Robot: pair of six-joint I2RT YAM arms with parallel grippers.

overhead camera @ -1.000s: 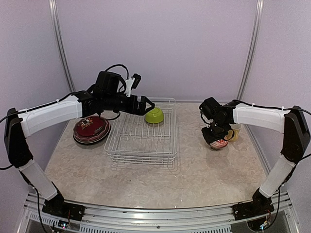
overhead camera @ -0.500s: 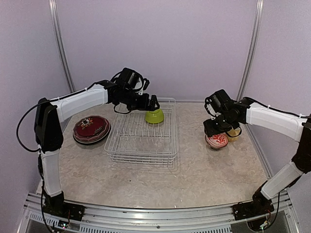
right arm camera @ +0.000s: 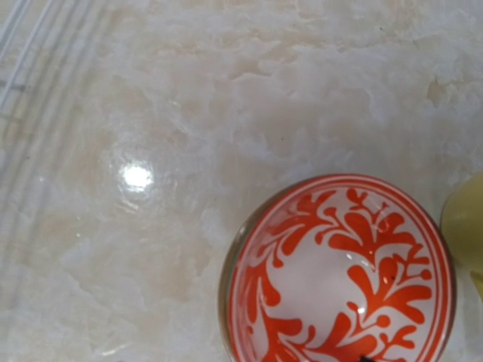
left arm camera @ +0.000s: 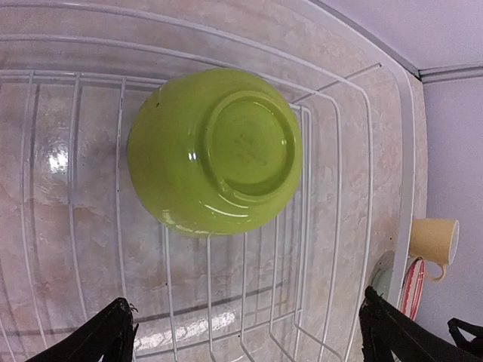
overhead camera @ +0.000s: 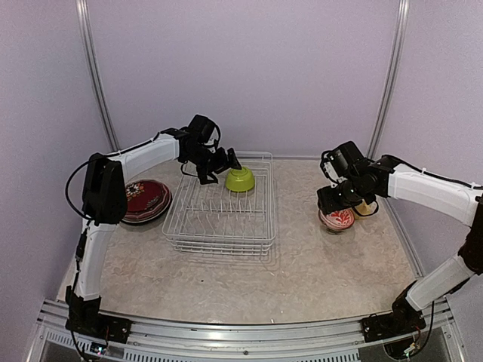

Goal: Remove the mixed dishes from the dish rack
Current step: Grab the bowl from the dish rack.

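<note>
A lime green bowl (overhead camera: 240, 179) sits upside down at the back right of the white wire dish rack (overhead camera: 217, 243); in the left wrist view the bowl (left arm camera: 215, 151) lies on the rack wires (left arm camera: 332, 226). My left gripper (overhead camera: 219, 162) is open and empty, just left of and above the bowl; the two fingertips flank the bottom edge of the left wrist view (left arm camera: 253, 339). My right gripper (overhead camera: 336, 200) is open and empty just above a red-and-white patterned bowl (overhead camera: 337, 219) (right arm camera: 343, 271) standing on the table. A pale yellow mug (overhead camera: 367, 205) (left arm camera: 434, 240) stands beside that bowl.
A dark red patterned plate stack (overhead camera: 143, 200) lies on the table left of the rack. Apart from the green bowl I see only wires in the rack. The back wall runs close behind the rack. The mug's edge shows in the right wrist view (right arm camera: 468, 226).
My left gripper has swung back and turned down over the rack beside the green bowl. My right gripper has let go of the red-and-white bowl and lifted off it.
</note>
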